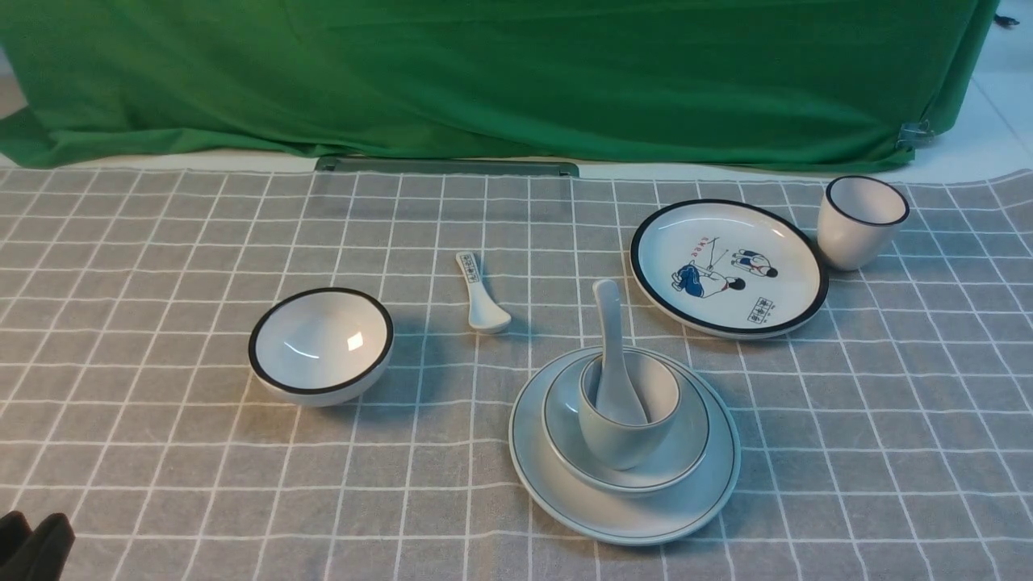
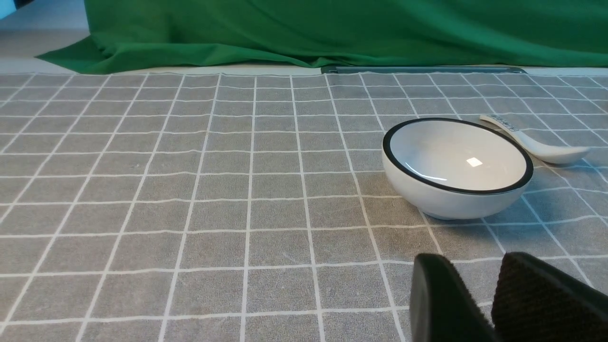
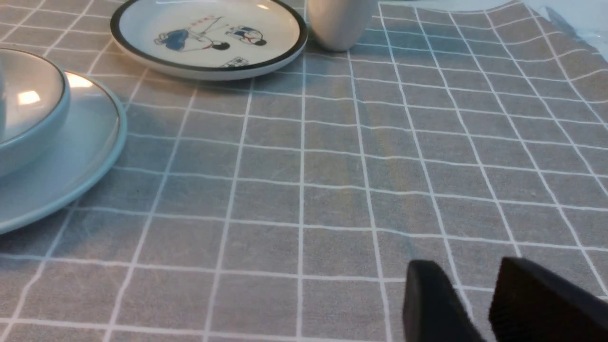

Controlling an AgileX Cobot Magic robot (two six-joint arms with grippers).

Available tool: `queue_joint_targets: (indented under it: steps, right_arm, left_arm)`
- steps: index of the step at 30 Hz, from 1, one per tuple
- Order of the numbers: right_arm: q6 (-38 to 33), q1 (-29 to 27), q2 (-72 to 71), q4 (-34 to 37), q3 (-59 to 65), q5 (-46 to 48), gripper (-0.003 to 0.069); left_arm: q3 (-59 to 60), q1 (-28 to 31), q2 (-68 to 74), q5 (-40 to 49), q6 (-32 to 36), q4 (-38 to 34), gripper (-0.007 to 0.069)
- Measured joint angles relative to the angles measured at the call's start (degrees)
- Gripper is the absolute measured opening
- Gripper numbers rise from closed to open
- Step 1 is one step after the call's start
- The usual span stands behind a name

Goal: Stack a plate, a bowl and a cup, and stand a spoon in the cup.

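Standing in the cup [image 1: 625,420] ahead of both empty tools, apparently part-open, the spoon [image 1: 615,359] leans back-left.

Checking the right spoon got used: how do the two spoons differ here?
The plain spoon stands tilted in the cup, handle up; the printed spoon lies flat on the cloth. The plain spoon's handle is unmarked; the printed spoon's carries dark print. Both are white ceramic soup spoons.
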Motion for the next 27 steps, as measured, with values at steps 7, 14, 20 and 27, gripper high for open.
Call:
queue_joint_targets:
  steps: [7, 14, 20, 27]
  right_arm:
    - [0.0, 0.0, 0.0, 0.0, 0.0, 0.0, 0.0242]
    - [0.0, 0.0, 0.0, 0.0, 0.0, 0.0, 0.0242]
    - [0.0, 0.0, 0.0, 0.0, 0.0, -0.05, 0.0242]
    - [0.0, 0.0, 0.0, 0.0, 0.0, -0.05, 0.0242]
  left_arm:
    - [0.0, 0.0, 0.0, 0.0, 0.0, 0.04, 0.0181]
    - [0.0, 0.0, 0.0, 0.0, 0.0, 0.04, 0.0188]
    - [0.0, 0.0, 0.0, 0.0, 0.0, 0.04, 0.0192]
    - [0.0, 0.0, 0.0, 0.0, 0.0, 0.04, 0.0199]
